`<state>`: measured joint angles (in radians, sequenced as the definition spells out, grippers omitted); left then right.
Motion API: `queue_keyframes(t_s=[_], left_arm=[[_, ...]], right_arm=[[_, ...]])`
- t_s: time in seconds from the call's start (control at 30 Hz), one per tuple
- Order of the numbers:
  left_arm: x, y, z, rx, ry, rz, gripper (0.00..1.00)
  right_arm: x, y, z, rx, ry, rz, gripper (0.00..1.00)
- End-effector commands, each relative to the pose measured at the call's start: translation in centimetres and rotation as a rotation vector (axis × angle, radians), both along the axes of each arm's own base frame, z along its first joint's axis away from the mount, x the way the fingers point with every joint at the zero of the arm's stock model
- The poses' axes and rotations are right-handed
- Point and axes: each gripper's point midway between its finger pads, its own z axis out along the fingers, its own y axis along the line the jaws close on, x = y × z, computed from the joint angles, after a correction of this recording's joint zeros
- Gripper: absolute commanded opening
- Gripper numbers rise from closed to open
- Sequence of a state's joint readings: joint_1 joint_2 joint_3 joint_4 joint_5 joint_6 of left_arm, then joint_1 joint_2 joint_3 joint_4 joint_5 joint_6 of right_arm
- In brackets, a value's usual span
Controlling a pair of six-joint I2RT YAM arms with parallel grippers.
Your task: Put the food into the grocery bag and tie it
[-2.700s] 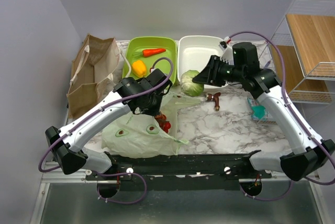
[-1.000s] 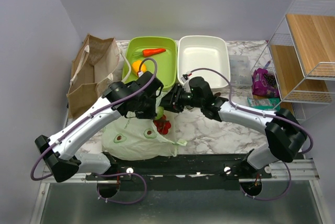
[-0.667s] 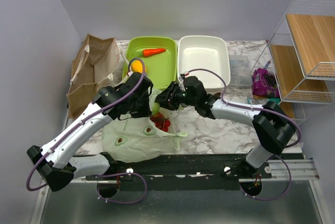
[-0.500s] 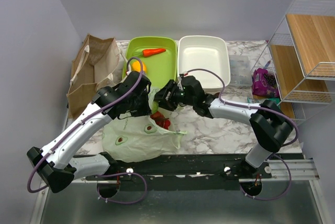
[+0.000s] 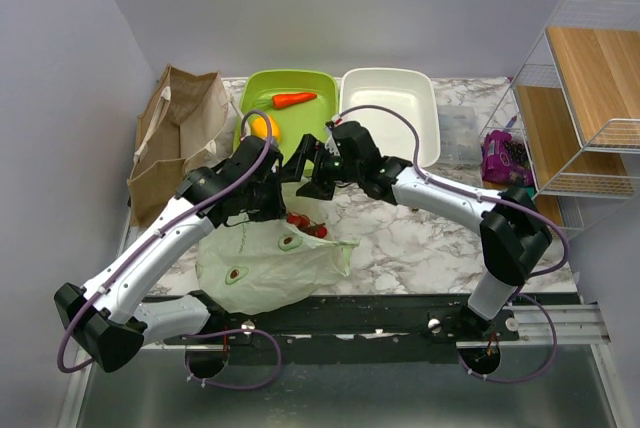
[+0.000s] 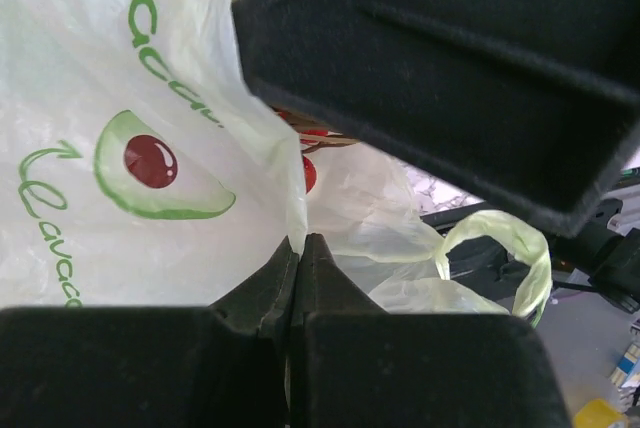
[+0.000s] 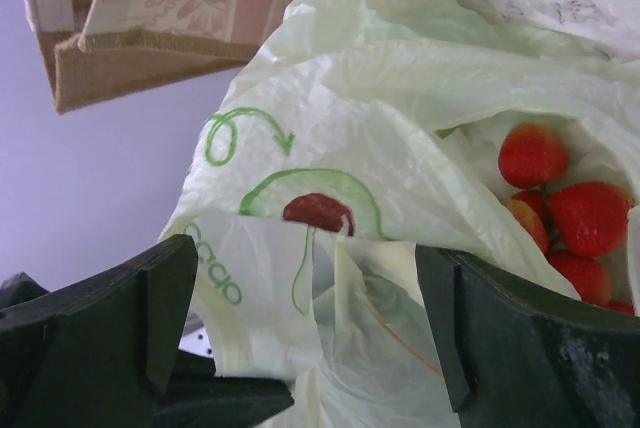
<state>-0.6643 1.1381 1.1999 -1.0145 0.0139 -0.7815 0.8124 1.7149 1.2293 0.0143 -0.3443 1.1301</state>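
Note:
The grocery bag (image 5: 262,266) lies crumpled on the marble top, pale green with avocado prints. My left gripper (image 5: 272,196) is shut on the bag's upper edge and pinches thin film (image 6: 297,244). Red strawberries (image 5: 301,224) sit in the bag's mouth, also visible from the right wrist (image 7: 562,200). My right gripper (image 5: 306,170) hovers open just above the mouth, bag film (image 7: 330,278) between its spread fingers (image 7: 150,313), nothing held. The yellow bell pepper (image 5: 262,126) rests in the green bin (image 5: 315,138). The cabbage is hidden.
An orange carrot (image 5: 293,100) lies in the green bin. A white bin (image 5: 390,108) stands beside it. The brown paper bag (image 5: 175,143) stands at the left. At the right are a wire shelf (image 5: 590,98) and a purple packet (image 5: 503,156).
My right gripper has opened wide and moved down from near the bins to just above the bag's mouth. The left gripper keeps its hold on the bag's edge.

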Motion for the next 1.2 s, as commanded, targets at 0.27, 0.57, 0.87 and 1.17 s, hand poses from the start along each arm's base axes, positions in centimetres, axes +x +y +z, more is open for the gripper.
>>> queue_keyframes(t_s=[0.27, 0.57, 0.87, 1.17], left_arm=[[1.5, 0.3, 0.6, -0.017, -0.026, -0.031, 0.00], [1.3, 0.7, -0.1, -0.007, -0.006, -0.033, 0.00], [-1.1, 2.6, -3.0, 0.043, 0.062, -0.030, 0.00], [-3.9, 4.4, -5.6, 0.101, 0.157, -0.027, 0.00]], right_arm=[[-0.4, -2.0, 2.6, -0.185, -0.185, 0.140, 1.00], [-1.1, -2.8, 5.4, -0.276, -0.292, 0.303, 0.99], [2.7, -4.6, 8.2, -0.350, -0.404, 0.121, 0.99], [11.9, -2.9, 5.3, -0.394, -0.364, -0.007, 0.98]])
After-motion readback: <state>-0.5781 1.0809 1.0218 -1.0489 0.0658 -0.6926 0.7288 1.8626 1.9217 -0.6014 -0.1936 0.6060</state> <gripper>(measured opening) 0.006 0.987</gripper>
